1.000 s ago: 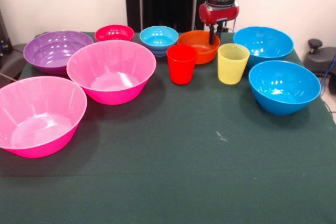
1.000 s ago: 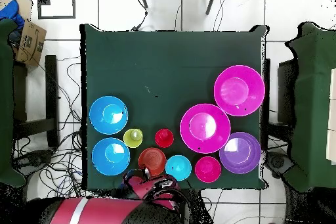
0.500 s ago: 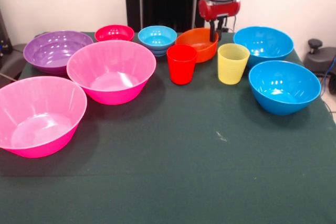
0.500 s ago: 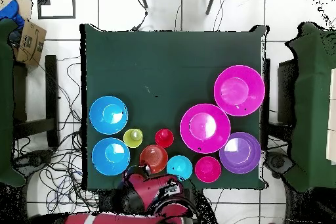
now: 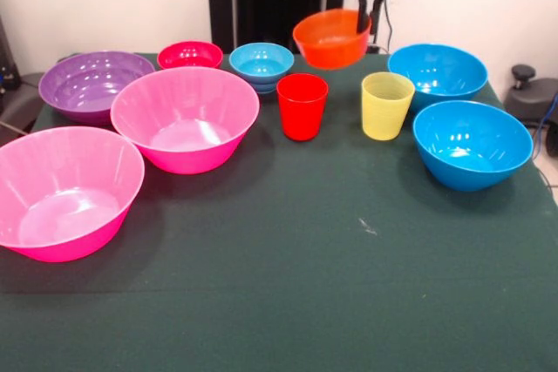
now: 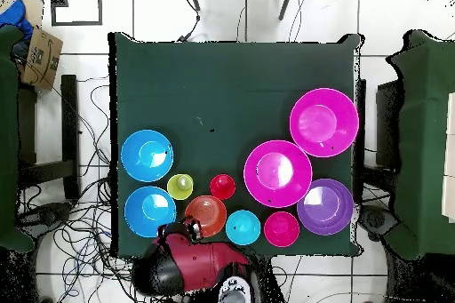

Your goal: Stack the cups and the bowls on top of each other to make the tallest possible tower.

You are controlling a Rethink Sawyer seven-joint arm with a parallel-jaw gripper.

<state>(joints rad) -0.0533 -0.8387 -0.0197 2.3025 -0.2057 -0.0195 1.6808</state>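
Orange bowl (image 5: 331,38) aloft, rim in gripper (image 5: 368,13), above table (image 5: 288,250).

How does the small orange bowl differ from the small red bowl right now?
The small orange bowl hangs above the table, gripped at its rim by the pincer; the small red bowl sits on the table. The orange bowl is tilted, the red bowl level. The orange bowl is behind the red cup and yellow cup; the red bowl is beside the purple bowl. Both are glossy, open side up.
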